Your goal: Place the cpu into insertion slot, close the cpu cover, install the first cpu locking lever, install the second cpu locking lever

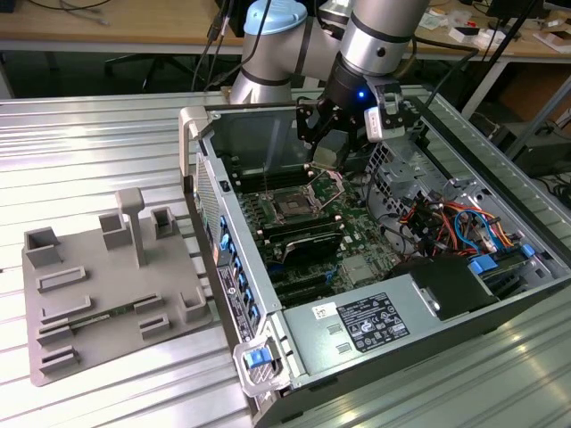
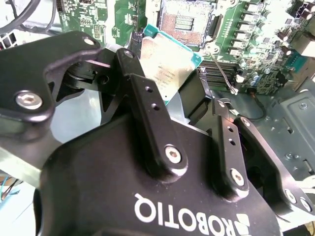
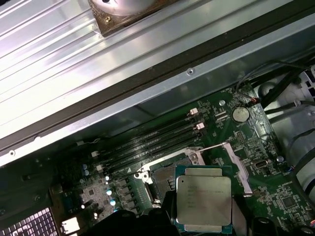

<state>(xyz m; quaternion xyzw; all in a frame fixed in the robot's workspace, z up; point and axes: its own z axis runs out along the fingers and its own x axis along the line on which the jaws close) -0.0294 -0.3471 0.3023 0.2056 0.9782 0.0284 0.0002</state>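
Hanging inside the open computer case (image 1: 234, 267), the arm (image 1: 379, 40) held the cpu (image 1: 326, 152) above the motherboard (image 1: 357, 234), with the jaws pinching it by 2 opposite edges. In the second wrist view the chip's silvery-grey top (image 2: 165, 59) showed between the 2 black jaw links, its green border visible along 1 side. The insertion slot (image 1: 293, 207) lay open below and toward the exterior view's left of the chip, apart from it. The cpu was not seated. In the first wrist view the cpu (image 3: 203, 196) overlapped 1 side of the insertion slot (image 3: 158, 181), whose dark centre and silver rim showed beside it. The cpu cover (image 1: 327, 185) stood raised off the slot, on the side toward the exterior view's right. Long black memory slots (image 3: 147, 140) ran close beside the socket, and a coin cell battery (image 3: 240, 114) sat farther along the board. A grey power supply box (image 1: 357, 325) filled the near end of the case. On the ribbed metal bench (image 1: 89, 143), at the exterior view's left, rested a grey fixture tray (image 1: 107, 294), well apart from the arm.
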